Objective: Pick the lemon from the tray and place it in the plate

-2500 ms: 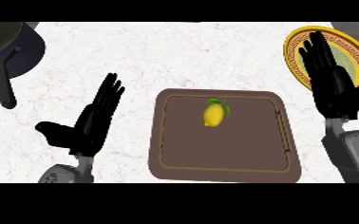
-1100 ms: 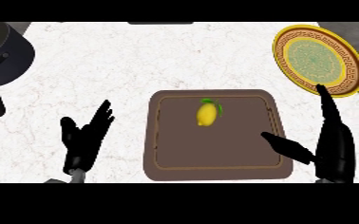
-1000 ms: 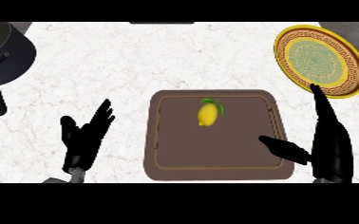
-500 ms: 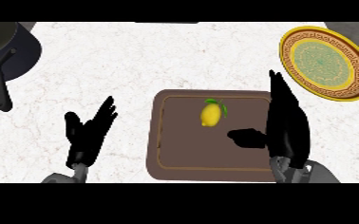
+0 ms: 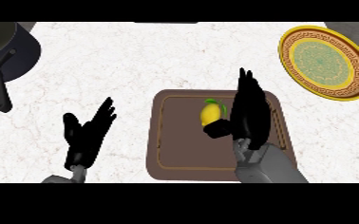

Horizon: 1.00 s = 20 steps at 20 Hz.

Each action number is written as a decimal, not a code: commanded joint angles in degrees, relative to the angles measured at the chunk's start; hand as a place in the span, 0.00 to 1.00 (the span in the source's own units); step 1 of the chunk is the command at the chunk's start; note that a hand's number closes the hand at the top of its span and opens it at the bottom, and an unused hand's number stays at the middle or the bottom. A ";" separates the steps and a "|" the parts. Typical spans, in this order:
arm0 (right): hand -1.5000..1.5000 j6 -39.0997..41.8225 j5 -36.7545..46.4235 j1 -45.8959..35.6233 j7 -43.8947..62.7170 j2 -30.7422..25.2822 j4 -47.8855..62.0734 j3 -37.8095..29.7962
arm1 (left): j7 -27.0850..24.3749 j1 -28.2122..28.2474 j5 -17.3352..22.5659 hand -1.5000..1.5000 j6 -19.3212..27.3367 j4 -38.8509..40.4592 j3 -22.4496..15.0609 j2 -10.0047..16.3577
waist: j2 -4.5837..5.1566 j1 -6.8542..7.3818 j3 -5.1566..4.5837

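Note:
A yellow lemon [image 5: 209, 114] with a green leaf lies in the upper middle of the brown tray [image 5: 175, 147]. My right hand [image 5: 249, 111] is over the tray just right of the lemon, fingers straight and pointing away, thumb tip right below the fruit and possibly touching it. It is open and holds nothing. The yellow plate [image 5: 320, 62] with a green patterned centre sits at the far right, beyond the tray. My left hand [image 5: 88, 136] rests open on the counter left of the tray.
A dark pot [image 5: 15, 52] with a handle stands at the far left edge. White marble counter [image 5: 140, 61] surrounds the tray. A grey object shows at the top right corner behind the plate.
My right hand has moved left from the tray's right edge to beside the lemon, thumb now under it. The left hand has barely shifted. The lemon has not moved.

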 commanded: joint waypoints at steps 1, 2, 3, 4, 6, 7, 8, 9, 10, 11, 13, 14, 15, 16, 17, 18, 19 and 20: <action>0.00 1.90 0.71 -0.60 7.75 5.77 4.11 -1.60 | -1.34 -0.80 -0.49 0.50 0.10 2.86 0.31 -2.26 | 0.11 -0.53 0.03; 0.00 2.69 0.79 -3.96 9.53 6.08 6.82 -1.82 | 0.17 3.73 -0.35 0.50 -0.67 -3.04 -0.22 0.72 | -0.01 0.44 0.05; 0.00 -2.59 0.35 -2.24 6.52 6.13 9.18 -1.14 | -1.41 0.77 -0.04 0.50 -1.75 1.47 0.67 -0.97 | 0.15 -0.06 0.05; 0.00 -3.64 1.81 0.56 8.20 6.17 6.08 2.54 | -0.75 0.72 0.05 0.50 -1.88 0.04 1.47 -0.28 | 0.01 -0.27 0.06; 0.00 -3.44 1.57 -2.37 9.53 6.22 8.71 2.28 | -0.99 0.01 -0.64 0.50 -1.08 1.83 1.57 -1.52 | 0.07 -0.22 0.05; 0.00 0.34 0.83 -5.01 9.22 6.24 8.15 -1.30 | 1.32 -0.96 -1.88 0.50 0.72 0.01 0.95 -1.59 | 0.02 -0.31 0.06; 0.00 -2.45 1.32 -4.65 8.43 6.25 12.18 0.27 | 2.50 -2.14 -1.78 0.50 0.18 -0.41 0.80 -1.46 | 0.09 -0.13 0.07; 0.00 -2.17 1.84 -3.60 10.55 6.26 10.65 2.20 | 2.02 -2.19 -1.91 0.50 1.06 0.58 1.11 -2.51 | 0.03 -0.26 0.05; 0.00 -0.15 2.94 -3.30 10.51 6.27 10.91 1.03 | -1.99 1.74 -2.03 0.50 -1.07 1.64 1.22 -1.24 | 0.00 -0.18 0.03; 0.00 3.33 3.09 -3.74 9.92 6.28 10.37 -1.33 | -0.89 2.14 -1.21 0.50 -1.72 0.31 1.78 -0.42 | -0.06 -0.31 0.03; 0.00 1.56 3.45 -4.99 11.49 6.29 13.57 -0.52 | -1.82 1.92 -2.02 0.50 -1.19 1.88 1.68 -1.25 | 0.03 -0.08 0.03; 0.00 1.11 3.91 -3.48 9.44 6.29 14.98 -1.24 | -1.27 -0.24 -0.53 0.50 -2.53 1.54 3.39 -0.62 | 0.06 -0.30 0.03; 0.00 1.09 3.77 -4.25 10.26 6.29 13.92 -1.41 | -2.55 0.24 0.10 0.50 -4.17 3.53 3.77 -0.80 | 0.05 -0.39 0.02; 0.00 0.01 3.22 -4.26 9.07 6.30 15.57 -2.02 | -2.20 2.16 -1.78 0.50 -3.34 1.24 1.43 -1.23 | 0.03 -0.15 0.05; 0.00 -1.15 3.27 -2.90 9.65 6.30 16.79 -0.19 | -0.97 -0.44 -0.43 0.50 -3.48 1.89 3.64 -0.78 | 0.08 -0.19 0.05; 0.00 1.23 3.13 -4.96 11.40 6.30 15.61 -0.70 | 0.34 1.46 -1.91 0.50 -1.68 -1.01 2.21 -0.96 | -0.04 -0.03 0.07; 0.00 -0.95 2.63 -3.08 7.50 6.30 18.46 -0.93 | -1.77 0.72 -2.28 0.50 -2.46 2.22 2.17 -2.24 | 0.09 -0.23 0.06; 0.00 -0.98 2.76 -2.85 7.25 6.30 17.97 -2.16 | -1.18 0.29 -1.70 0.50 -3.58 2.04 3.68 -0.39 | 0.06 -0.32 0.06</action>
